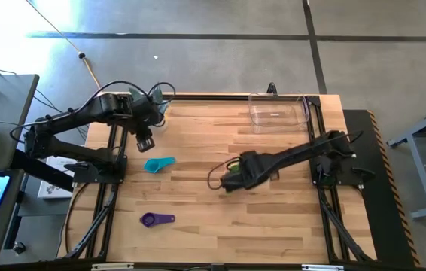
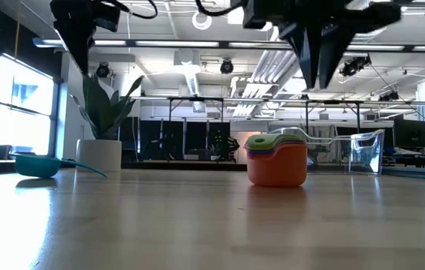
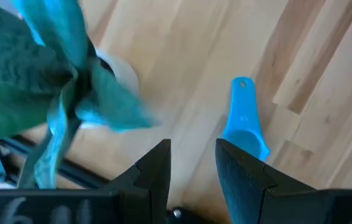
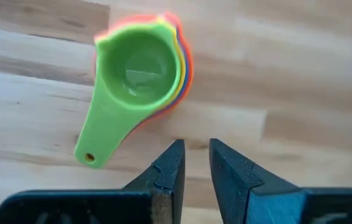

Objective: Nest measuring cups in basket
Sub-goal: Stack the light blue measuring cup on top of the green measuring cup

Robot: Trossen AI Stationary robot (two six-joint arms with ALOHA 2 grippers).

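High view: the left gripper hovers just beside the teal cup; the purple cup lies well apart. Left wrist view: fingers narrowly parted, handle pointing away. Right wrist view: the right gripper, narrow and empty, hangs over the nested stack. The basket sits at the surface's far edge.

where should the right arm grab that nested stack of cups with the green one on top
Probably by the handles. The nested stack stands upright on the table, and the green cup's handle sticks out flat to one side, thin enough to pinch. The right gripper hangs above it, jaws only narrowly apart, so coming straight down from above with one jaw either side of the handle suits better than spanning the round bowls.
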